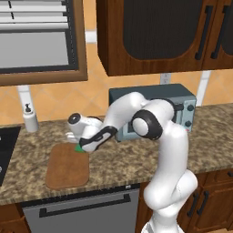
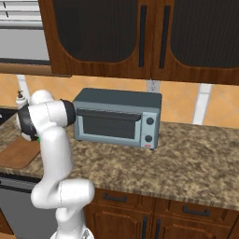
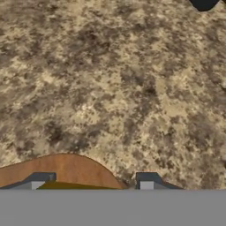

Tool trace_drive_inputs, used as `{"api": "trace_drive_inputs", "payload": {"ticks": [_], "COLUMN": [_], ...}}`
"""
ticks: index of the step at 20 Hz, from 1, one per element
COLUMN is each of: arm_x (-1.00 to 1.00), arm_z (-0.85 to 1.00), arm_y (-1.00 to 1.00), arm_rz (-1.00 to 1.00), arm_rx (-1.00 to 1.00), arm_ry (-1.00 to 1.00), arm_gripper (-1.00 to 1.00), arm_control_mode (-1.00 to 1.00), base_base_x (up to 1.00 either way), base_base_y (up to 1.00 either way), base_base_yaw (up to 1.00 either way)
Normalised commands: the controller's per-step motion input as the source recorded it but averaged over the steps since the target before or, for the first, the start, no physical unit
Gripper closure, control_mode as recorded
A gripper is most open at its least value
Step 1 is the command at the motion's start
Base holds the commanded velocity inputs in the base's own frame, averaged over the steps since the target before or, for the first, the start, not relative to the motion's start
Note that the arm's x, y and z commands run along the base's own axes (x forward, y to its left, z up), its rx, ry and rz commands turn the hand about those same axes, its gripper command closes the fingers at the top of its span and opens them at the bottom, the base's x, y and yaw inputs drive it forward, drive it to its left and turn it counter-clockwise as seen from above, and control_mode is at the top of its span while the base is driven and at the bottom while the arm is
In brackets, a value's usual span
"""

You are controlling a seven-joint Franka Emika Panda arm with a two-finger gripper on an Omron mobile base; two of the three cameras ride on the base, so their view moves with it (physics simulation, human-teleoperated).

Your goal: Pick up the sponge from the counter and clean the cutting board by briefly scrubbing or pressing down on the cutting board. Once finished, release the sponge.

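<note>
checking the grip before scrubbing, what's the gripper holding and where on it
The gripper holds the green sponge between its fingers, over the far corner of the cutting board. Where exactly on the sponge cannot be told.

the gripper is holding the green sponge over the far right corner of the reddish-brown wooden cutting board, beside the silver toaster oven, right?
Yes, beside the toaster oven: the left base view shows the gripper holding the green sponge over the reddish-brown wooden cutting board, just to the oven's left.

Base views flank arm, share counter [image 1: 205, 136]; hand view close above cutting board [image 3: 62, 170].
</note>
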Motion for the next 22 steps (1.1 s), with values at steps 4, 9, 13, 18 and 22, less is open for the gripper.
{"api": "trace_drive_inputs", "payload": {"ticks": [4,9,13,18,22], "arm_x": [-0.23,-0.4,-0.97,-0.49,-0.01], "arm_z": [-0.76,-0.57,-0.02,0.8,0.27], "arm_y": [-0.86,-0.69,-0.54,-0.79,-0.78], "arm_rz": [0.0,0.0,0.0,0.0,0.0], "arm_rx": [-0.03,-0.07,-0.03,0.08,0.16], "arm_ry": [-0.05,0.0,0.0,0.01,0.01], "arm_gripper": [1.0,1.0,1.0,1.0,1.0], "arm_control_mode": [-1.0,-1.0,-1.0,-1.0,-1.0], "base_base_x": [0.0,0.0,0.0,0.0,0.0], "base_base_y": [0.0,0.0,0.0,0.0,0.0], "base_base_yaw": [0.0,0.0,0.0,0.0,0.0]}}
